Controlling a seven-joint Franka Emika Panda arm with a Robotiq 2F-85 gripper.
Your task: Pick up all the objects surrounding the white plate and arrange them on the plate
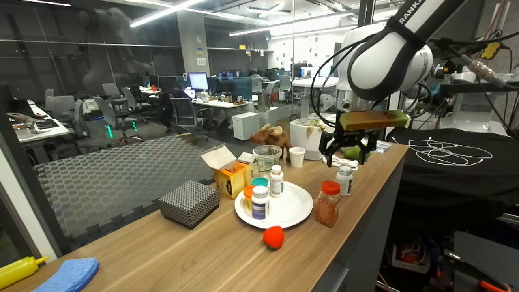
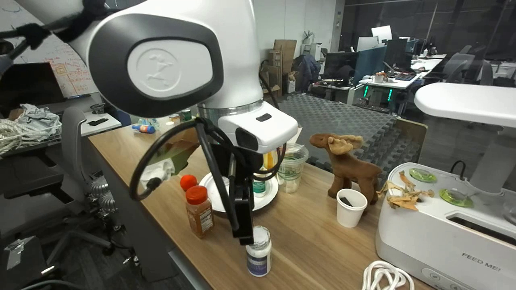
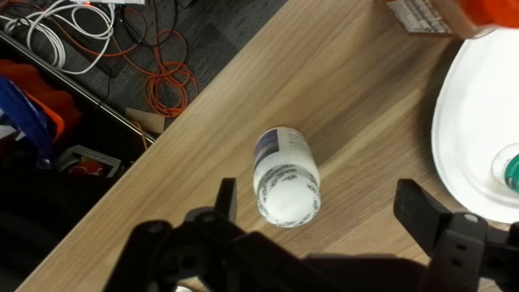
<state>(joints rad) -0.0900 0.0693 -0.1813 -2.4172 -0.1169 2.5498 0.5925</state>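
The white plate [image 1: 294, 205] holds a white bottle with a purple label [image 1: 260, 209], another white bottle [image 1: 276, 184], an orange-lidded container [image 1: 247, 196] and a teal-lidded one [image 1: 260, 181]. A separate white pill bottle [image 1: 344, 182] stands upright on the table; it also shows in the wrist view [image 3: 288, 178]. My gripper [image 1: 346, 161] is open and empty above this bottle. In the wrist view, the bottle's cap appears between the fingers [image 3: 318, 196], nearer the left one, without visible contact. A red-lidded spice jar [image 1: 328, 207] and a red strawberry-like object [image 1: 274, 237] stand beside the plate.
A yellow box [image 1: 235, 180], black woven box [image 1: 189, 202], clear cup [image 1: 267, 158], paper cup [image 1: 297, 157] and toy moose [image 2: 354, 173] stand around the plate's far side. A white machine [image 2: 435, 241] and white cable [image 2: 387, 276] are near the bottle. A blue sponge [image 1: 73, 273] lies farther off.
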